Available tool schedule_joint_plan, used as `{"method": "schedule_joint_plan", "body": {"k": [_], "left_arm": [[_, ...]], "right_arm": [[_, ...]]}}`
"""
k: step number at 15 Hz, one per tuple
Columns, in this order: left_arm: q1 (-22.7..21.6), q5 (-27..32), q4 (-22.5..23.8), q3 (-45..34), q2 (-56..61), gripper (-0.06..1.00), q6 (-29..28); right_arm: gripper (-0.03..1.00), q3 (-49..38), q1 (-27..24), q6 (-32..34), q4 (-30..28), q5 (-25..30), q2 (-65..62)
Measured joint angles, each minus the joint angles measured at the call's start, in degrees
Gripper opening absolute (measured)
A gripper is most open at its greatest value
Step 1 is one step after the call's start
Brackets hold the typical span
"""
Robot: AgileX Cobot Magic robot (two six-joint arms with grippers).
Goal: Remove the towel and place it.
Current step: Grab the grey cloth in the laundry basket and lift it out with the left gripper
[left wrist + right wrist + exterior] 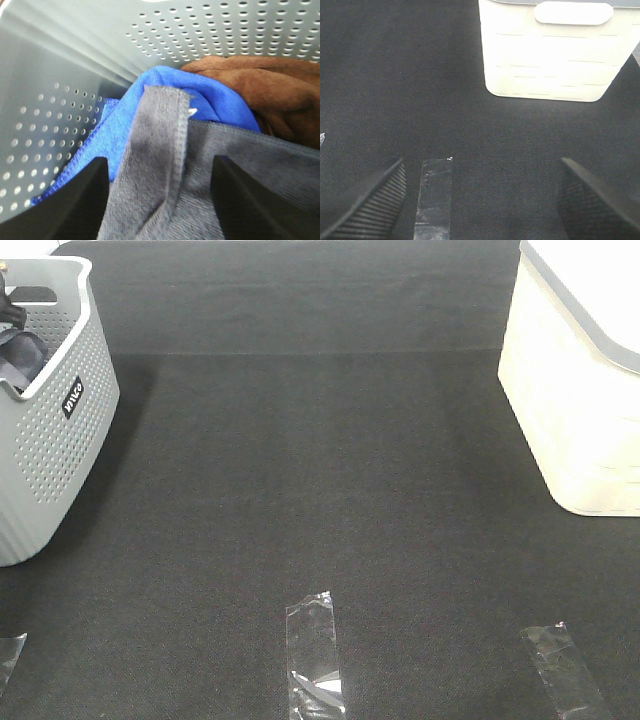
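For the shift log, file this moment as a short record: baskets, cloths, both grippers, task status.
grey basket: on the left of the black mat, holds the cloths
towel: grey, inside the grey basket, lying against a blue cloth; a brown cloth sits behind
left gripper: inside the grey basket, jaws apart with the towel between them
right gripper: open, empty, above the mat near a tape strip
white basket: on the right of the mat, contents out of view
task status: towel not yet lifted out

Your towel (pixel 165 175): grey terry, stitched hem showing, crumpled in basket (pixel 60 470) at 10 o'clock, lying over blue cloth (pixel 120 130).
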State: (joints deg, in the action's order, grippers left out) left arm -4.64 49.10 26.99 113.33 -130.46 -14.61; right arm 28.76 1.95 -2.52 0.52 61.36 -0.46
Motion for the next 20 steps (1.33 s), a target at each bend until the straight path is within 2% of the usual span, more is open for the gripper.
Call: {"method": "schedule_joint_plan", "body": {"k": [5,8,9,11,12,17,20], "left_arm": [[0.0,-0.5,2.0,0.0,-0.8,0.40,0.0],[0.0,-1.3,2.2,0.0,-0.8,0.22,0.0],[0.0,-1.3,2.2,0.0,-0.8,0.22,0.0],[0.0,-1.3,2.3,0.0,-0.8,0.04,0.5],[0.0,-1.3,2.3,0.0,-0.8,0.00,1.1],[0.0,-1.3,2.3,0.0,-0.1,0.00,2.5],[0.0,-1.4,1.2,0.0,4.8,0.00,2.6]], "right_arm": [[0.76,0.0,0.0,0.0,0.0,0.0,0.0],[0.76,0.0,0.0,0.0,0.0,0.0,0.0],[0.76,0.0,0.0,0.0,0.0,0.0,0.0],[0.76,0.0,0.0,0.0,0.0,0.0,0.0],[0.76,0.0,0.0,0.0,0.0,0.0,0.0],[0.76,0.0,0.0,0.0,0.0,0.0,0.0],[0.76,0.0,0.0,0.0,0.0,0.0,0.0]]}}
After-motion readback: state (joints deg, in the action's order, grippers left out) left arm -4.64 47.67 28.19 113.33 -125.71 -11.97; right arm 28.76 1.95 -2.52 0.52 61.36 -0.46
